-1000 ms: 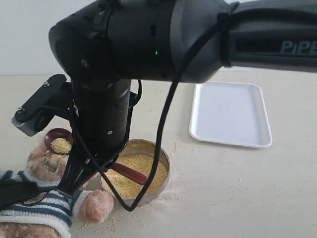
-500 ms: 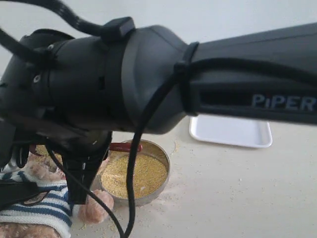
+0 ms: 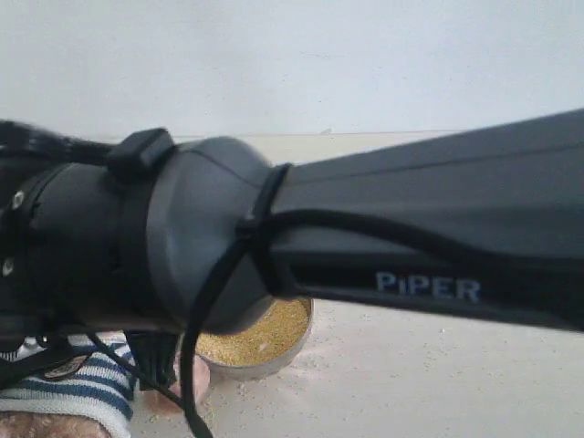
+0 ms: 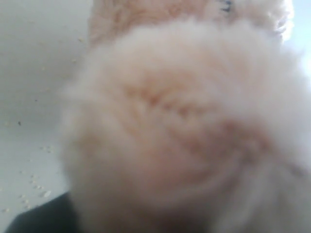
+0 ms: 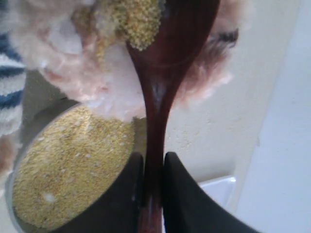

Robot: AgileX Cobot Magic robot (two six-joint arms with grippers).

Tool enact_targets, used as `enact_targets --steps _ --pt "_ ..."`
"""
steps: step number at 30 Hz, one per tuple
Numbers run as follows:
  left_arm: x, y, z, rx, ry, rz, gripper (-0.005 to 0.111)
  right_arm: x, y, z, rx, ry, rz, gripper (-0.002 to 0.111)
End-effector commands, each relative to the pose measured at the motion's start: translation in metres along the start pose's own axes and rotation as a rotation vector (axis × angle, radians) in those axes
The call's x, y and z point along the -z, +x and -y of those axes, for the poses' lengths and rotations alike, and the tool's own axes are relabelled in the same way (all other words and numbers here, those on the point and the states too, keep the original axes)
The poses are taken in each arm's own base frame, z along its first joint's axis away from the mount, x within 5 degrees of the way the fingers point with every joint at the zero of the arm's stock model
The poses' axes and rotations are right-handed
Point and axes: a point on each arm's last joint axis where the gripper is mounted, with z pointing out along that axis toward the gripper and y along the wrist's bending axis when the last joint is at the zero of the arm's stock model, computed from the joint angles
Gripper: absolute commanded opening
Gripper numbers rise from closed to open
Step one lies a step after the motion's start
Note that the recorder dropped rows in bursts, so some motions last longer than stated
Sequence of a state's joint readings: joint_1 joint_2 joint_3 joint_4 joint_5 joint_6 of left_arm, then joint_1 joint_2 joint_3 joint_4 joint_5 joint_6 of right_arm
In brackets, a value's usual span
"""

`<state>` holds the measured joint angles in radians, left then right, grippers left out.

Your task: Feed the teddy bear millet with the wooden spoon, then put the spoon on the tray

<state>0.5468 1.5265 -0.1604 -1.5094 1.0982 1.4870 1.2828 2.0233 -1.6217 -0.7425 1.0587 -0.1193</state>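
Note:
My right gripper (image 5: 151, 167) is shut on the slim handle of the dark wooden spoon (image 5: 160, 97). The spoon's bowl carries millet (image 5: 138, 19) and rests against the fluffy face of the teddy bear (image 5: 68, 53). Below it stands the steel bowl (image 5: 29, 131) heaped with millet (image 5: 68, 165). In the exterior view the right arm (image 3: 365, 246) hides the spoon and the tray; only the bowl (image 3: 265, 365) and the bear's striped sweater (image 3: 78, 388) show. A white corner of the tray (image 5: 218, 187) peeks beside a finger. Blurred bear fur (image 4: 184, 121) fills the left wrist view, hiding the left gripper's jaws.
Loose millet crumbs (image 3: 383, 365) lie scattered on the beige table (image 3: 438, 383) around the bowl. A pale wall (image 3: 319, 64) rises behind the table. A black cable (image 3: 196, 365) hangs from the right arm over the bowl's near side.
The right arm has turned, its body coming closer to the camera, now covering the tray, the spoon and the bear's head in the exterior view. The bowl has not moved.

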Motion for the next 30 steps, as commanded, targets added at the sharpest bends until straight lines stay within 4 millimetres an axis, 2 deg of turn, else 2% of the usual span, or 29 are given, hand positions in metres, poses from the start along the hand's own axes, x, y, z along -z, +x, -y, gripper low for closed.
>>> enact_targets --steps 1,10,15,18,20,24,30 --pt "0.000 0.002 0.002 0.005 0.025 -0.009 0.005 0.009 -0.010 -0.003 0.058 0.115 0.007 0.000" --pt "0.000 0.002 0.002 0.005 0.025 -0.009 0.005 0.011 0.002 -0.003 0.082 0.145 -0.146 0.000" --pt "0.000 0.001 0.002 0.009 0.025 -0.001 0.005 0.014 0.003 -0.007 0.057 0.078 -0.134 0.000" --pt "0.000 0.001 0.002 0.009 0.025 -0.001 0.005 0.024 0.006 -0.002 0.027 0.065 -0.111 0.000" --pt "0.000 0.001 0.002 0.010 0.025 0.001 0.005 0.036 0.012 0.005 0.009 0.045 -0.086 0.000" --pt "0.000 0.001 0.002 0.009 0.026 0.003 0.005 0.053 0.038 0.028 -0.087 -0.111 -0.028 0.000" --pt "0.000 0.001 0.002 0.007 0.026 0.003 0.005 0.060 0.074 0.057 -0.273 -0.295 0.040 0.000"
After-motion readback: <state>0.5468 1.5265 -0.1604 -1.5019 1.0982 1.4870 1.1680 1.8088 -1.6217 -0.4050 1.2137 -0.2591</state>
